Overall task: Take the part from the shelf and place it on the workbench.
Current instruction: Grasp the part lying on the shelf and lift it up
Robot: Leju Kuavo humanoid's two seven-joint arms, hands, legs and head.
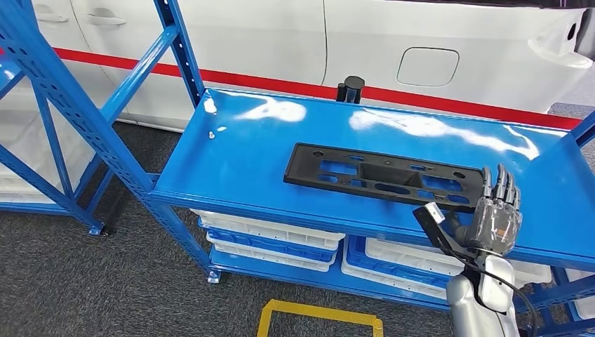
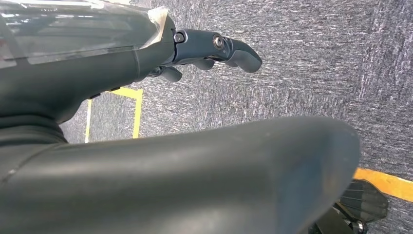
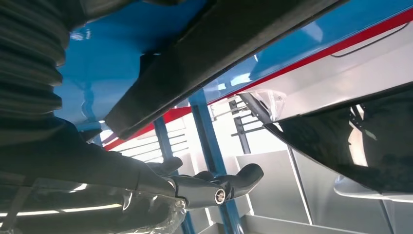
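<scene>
The right hand (image 1: 497,214) stood raised at the near edge of the shelf (image 1: 238,161), its fingers (image 1: 502,188) upright, spread and holding nothing, just beside the right end of the part (image 1: 382,175). From the right wrist view the fingers (image 3: 229,183) reached out free in the air, with the part (image 3: 204,53) running as a dark bar close by. The left hand (image 2: 214,51) hung low over the carpet, fingers extended and holding nothing. The part lay flat on the top shelf, a long black plastic plate cut through with slots and holes, its length running across the shelf and angled a little. It looked light and stiff, though thin enough to flex somewhat if lifted by one end. The glossy shelf probably let it slide if nudged. A grip on the near long edge by the right end, or through a slot, seemed the soundest hold. White trays (image 1: 273,235) sat beneath, and beyond the shelf stood a white car body (image 1: 435,42).
</scene>
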